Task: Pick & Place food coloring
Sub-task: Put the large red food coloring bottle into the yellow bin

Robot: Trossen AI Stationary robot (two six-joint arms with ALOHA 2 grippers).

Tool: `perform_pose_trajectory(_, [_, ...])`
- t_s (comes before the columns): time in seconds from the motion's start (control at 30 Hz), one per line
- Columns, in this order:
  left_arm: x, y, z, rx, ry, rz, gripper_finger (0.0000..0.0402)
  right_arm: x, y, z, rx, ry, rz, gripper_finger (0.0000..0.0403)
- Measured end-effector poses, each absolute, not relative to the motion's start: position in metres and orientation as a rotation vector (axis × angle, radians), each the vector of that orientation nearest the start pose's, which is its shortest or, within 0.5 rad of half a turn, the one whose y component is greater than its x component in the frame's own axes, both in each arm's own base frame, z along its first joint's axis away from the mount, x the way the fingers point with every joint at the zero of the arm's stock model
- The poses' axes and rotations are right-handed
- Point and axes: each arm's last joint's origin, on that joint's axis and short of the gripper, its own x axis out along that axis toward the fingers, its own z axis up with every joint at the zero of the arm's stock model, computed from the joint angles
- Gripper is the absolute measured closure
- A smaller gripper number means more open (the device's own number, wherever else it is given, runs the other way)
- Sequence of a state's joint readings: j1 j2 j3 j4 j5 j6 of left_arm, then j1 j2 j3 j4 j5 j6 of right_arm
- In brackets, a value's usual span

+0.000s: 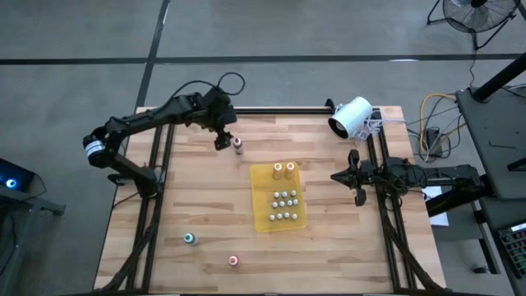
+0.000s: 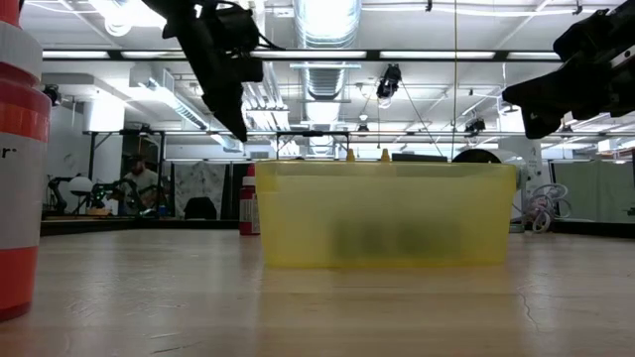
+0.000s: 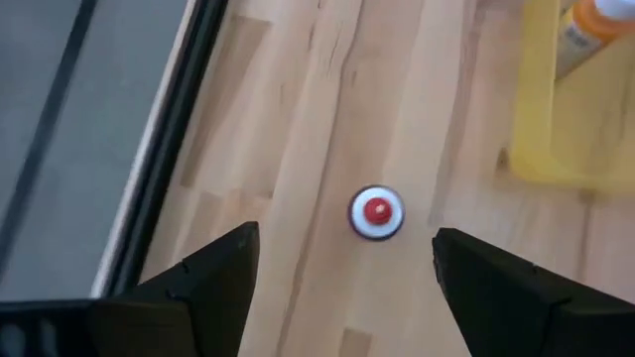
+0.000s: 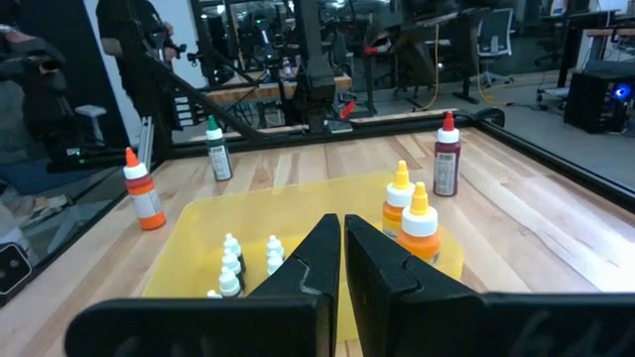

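Item: food colouring set, small plastic dropper bottles with conical nozzle caps, spread over a pale butcher-block worktop (image 1: 164, 214). Current piece: maroon-topped bottle (image 1: 237, 145), standing upright on bare wood, directly below the left gripper (image 1: 222, 141) and centred in the gap between its two fingers (image 3: 203, 288), touching neither; from the wrist camera only its round cap with a red tip shows. Left fingers: spread wide, holding nothing, hanging above the bottle. Right gripper (image 1: 359, 176): parked at the worktop's right edge, fingers pressed together, empty. Remaining stock: two orange-topped bottles (image 1: 284, 169) and a block of tiny whitish bottles (image 1: 284, 205) stand in a translucent yellow bin (image 1: 261, 218) well to the side of the left fingers; a teal-topped bottle (image 1: 190, 239) and a pink-topped bottle (image 1: 233, 261) stand apart near the front edge. Handling, by judgement: light, rigid, smooth-walled and narrow-based, so prone to tip or skid if one finger lands first. Best taken on the cylindrical body below the shoulder, fingers square to it, not on the tapered nozzle, where the hold would slip. Also present: white cylindrical device (image 1: 352, 117) at the far right corner.
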State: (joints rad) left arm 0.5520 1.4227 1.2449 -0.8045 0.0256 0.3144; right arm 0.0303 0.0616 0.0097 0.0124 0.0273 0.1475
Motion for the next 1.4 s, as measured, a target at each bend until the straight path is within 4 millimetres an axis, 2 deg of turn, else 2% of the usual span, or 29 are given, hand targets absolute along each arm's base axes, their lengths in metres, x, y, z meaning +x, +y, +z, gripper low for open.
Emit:
perform_pose_trajectory(0.23, [0.234, 0.161, 0.305, 0.011, 1.038, 0.276, 0.0132, 0.101, 0.002, 0.163, 0.148, 0.04, 0.0, 0.039])
perform_pose_trajectory(0.37, [0.237, 0.163, 0.299, -0.021, 1.081, 0.22, 0.0132, 0.101, 0.002, 0.163, 0.147, 0.04, 0.0, 0.039])
perform_pose_trajectory(0.67, [0.259, 0.178, 0.292, -0.04, 1.135, 0.198, 0.0132, 0.101, 0.002, 0.163, 0.146, 0.039, 0.0, 0.039])
perform_pose_trajectory(0.8, [0.264, 0.183, 0.282, -0.066, 1.173, 0.19, 0.0132, 0.101, 0.002, 0.163, 0.147, 0.039, 0.0, 0.039])
perform_pose_trajectory(1.4, [0.289, 0.172, 0.249, -0.092, 1.271, 0.126, 0.0132, 0.101, 0.002, 0.163, 0.147, 0.039, 0.0, 0.039])
